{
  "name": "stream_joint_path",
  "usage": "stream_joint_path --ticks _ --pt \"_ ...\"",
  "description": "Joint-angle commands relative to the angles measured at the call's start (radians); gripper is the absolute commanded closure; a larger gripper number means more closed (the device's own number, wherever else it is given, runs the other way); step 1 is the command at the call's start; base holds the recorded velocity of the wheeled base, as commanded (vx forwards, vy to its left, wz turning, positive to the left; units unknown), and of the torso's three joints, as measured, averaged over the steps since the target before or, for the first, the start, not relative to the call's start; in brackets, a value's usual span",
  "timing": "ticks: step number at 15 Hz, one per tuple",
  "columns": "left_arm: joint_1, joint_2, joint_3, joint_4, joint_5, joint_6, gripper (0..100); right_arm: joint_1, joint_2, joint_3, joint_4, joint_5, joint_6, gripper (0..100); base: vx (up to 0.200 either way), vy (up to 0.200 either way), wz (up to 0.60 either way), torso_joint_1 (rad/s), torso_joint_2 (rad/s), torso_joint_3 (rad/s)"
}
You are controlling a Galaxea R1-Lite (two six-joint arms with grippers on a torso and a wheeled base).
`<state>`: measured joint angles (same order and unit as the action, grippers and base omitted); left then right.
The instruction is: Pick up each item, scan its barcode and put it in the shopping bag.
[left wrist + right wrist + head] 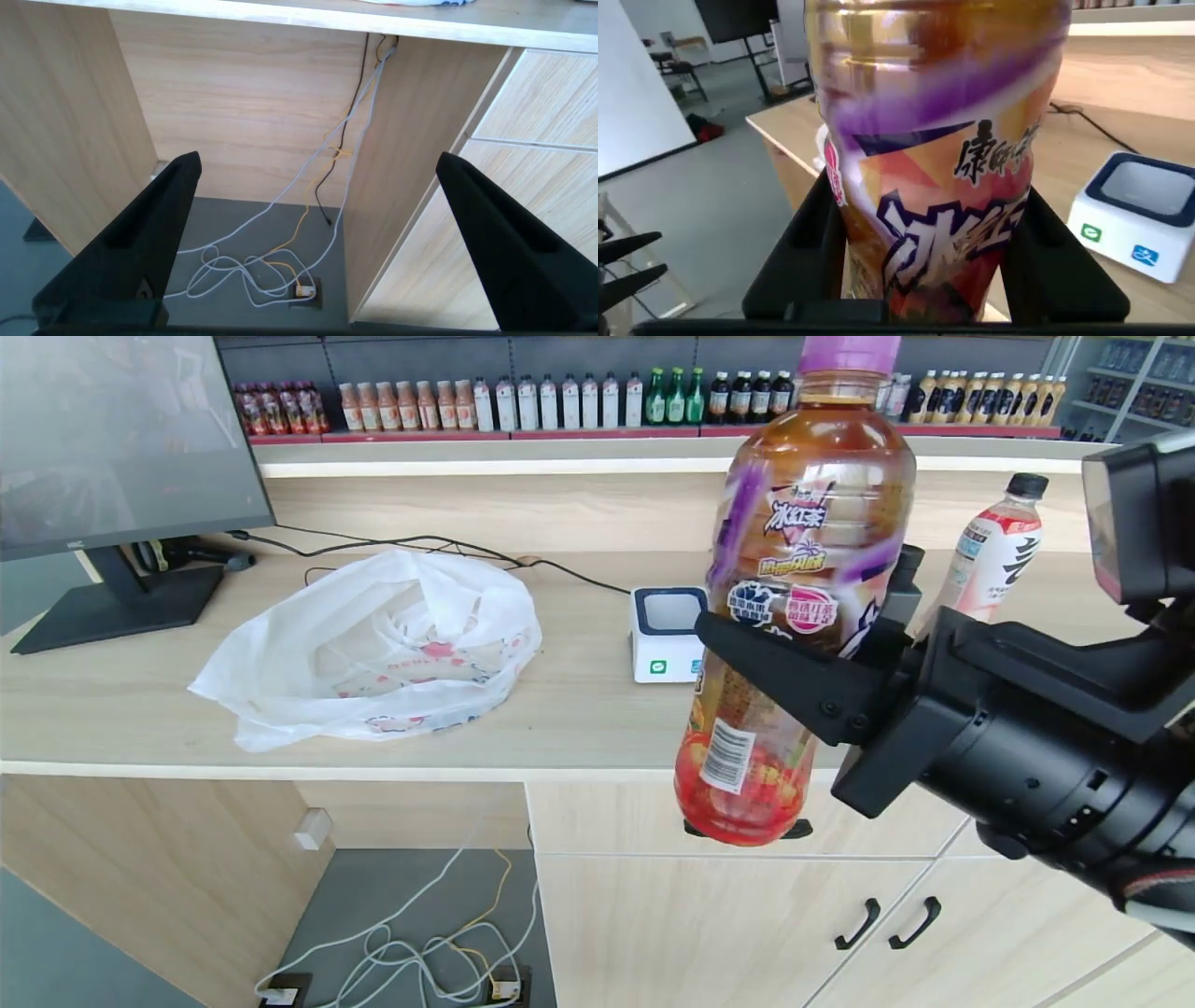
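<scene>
Right gripper [810, 607] fingers clamp the tea bottle [803, 523] mid-body, above the counter [579, 728] edge beside the scanner [665, 635]. Left gripper [318, 168] fingers are spread wide. The barcode [728, 758] faces away from the scanner, so the scan may fail.

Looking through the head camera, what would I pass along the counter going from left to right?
monitor → shopping bag → scanner → tea bottle, held up in the air → white bottle with a black cap
</scene>
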<state>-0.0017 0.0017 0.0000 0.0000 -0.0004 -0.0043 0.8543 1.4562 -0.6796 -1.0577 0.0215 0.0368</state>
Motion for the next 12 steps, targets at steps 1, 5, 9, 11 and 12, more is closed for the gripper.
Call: stream_joint_path --ticks 1,5,9,11,12 --pt "-0.001 0.000 0.000 0.000 -0.001 0.000 0 0.002 0.021 -0.003 0.007 -0.141 -0.054 100 0.000 0.000 0.00 0.000 0.00 0.000" --pt "0.000 0.000 0.000 0.000 0.000 -0.002 0 0.000 0.029 -0.009 0.001 -0.420 -0.138 100 0.000 0.000 0.00 0.000 0.00 0.000" --pt "0.000 0.000 0.000 0.000 0.000 -0.002 0 -0.017 0.029 -0.021 0.001 -0.443 -0.101 100 0.000 0.000 0.00 0.000 0.00 0.000" --pt "0.000 0.000 0.000 0.000 -0.001 -0.002 0 -0.017 0.029 -0.017 0.001 -0.443 -0.069 100 0.000 0.000 0.00 0.000 0.00 0.000" --pt "0.000 0.000 0.000 0.000 0.000 -0.002 0 -0.018 0.029 -0.021 0.001 -0.445 -0.061 100 0.200 0.000 0.00 0.002 0.00 0.007"
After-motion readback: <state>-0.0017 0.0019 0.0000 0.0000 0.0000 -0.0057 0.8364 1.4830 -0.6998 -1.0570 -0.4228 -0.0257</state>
